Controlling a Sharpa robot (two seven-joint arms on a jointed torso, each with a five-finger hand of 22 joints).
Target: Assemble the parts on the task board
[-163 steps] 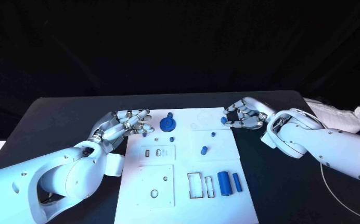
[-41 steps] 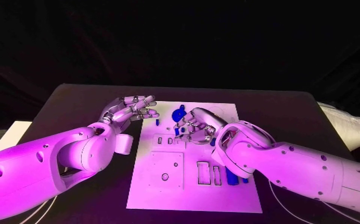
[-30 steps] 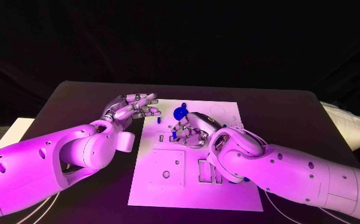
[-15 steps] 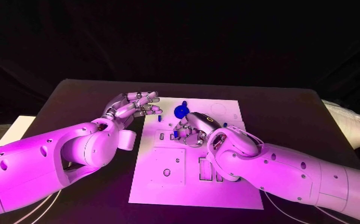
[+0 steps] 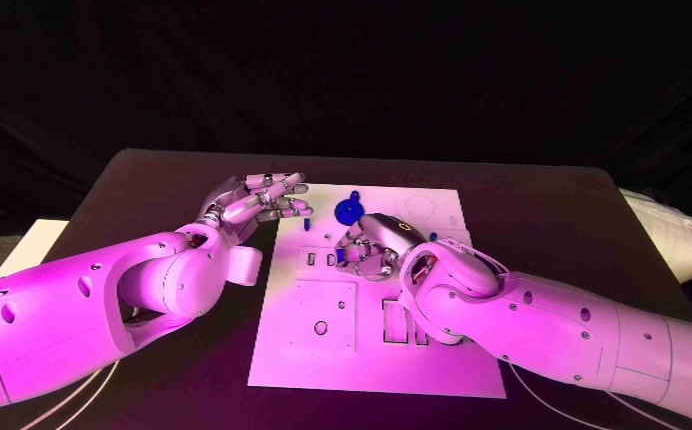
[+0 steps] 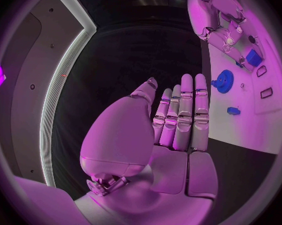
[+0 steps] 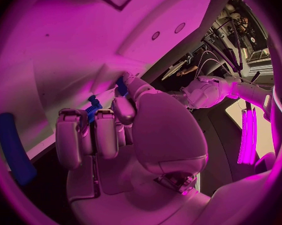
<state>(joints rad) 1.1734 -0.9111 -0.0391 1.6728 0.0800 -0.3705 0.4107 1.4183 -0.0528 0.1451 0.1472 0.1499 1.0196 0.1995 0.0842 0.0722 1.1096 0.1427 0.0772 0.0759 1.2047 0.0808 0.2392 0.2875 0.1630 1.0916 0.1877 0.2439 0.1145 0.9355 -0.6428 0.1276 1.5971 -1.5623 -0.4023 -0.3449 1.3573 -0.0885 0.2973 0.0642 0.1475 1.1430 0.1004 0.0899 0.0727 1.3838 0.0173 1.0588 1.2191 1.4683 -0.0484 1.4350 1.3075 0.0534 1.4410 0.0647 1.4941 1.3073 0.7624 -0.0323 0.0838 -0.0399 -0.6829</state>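
Right hand (image 5: 372,247) is over the board's (image 5: 433,370) middle, fingers curled down onto a small blue part (image 7: 93,108) pinched at the fingertips, with the two small slots (image 5: 319,259) just at its 9 o'clock. Left hand (image 5: 261,203) is released, fingers straight and together, off the board's left edge at about 10 o'clock from the right, so the right is nearer. The part looks short and stubby, mostly hidden, so its axis is unclear; the blue gear (image 5: 348,214) sits at 12 o'clock.

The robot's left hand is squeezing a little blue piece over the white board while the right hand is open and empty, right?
Swapped. The right hand holds a small blue part over the task board, as the right wrist view shows. The left hand is open and empty, fingers straight, in the left wrist view.
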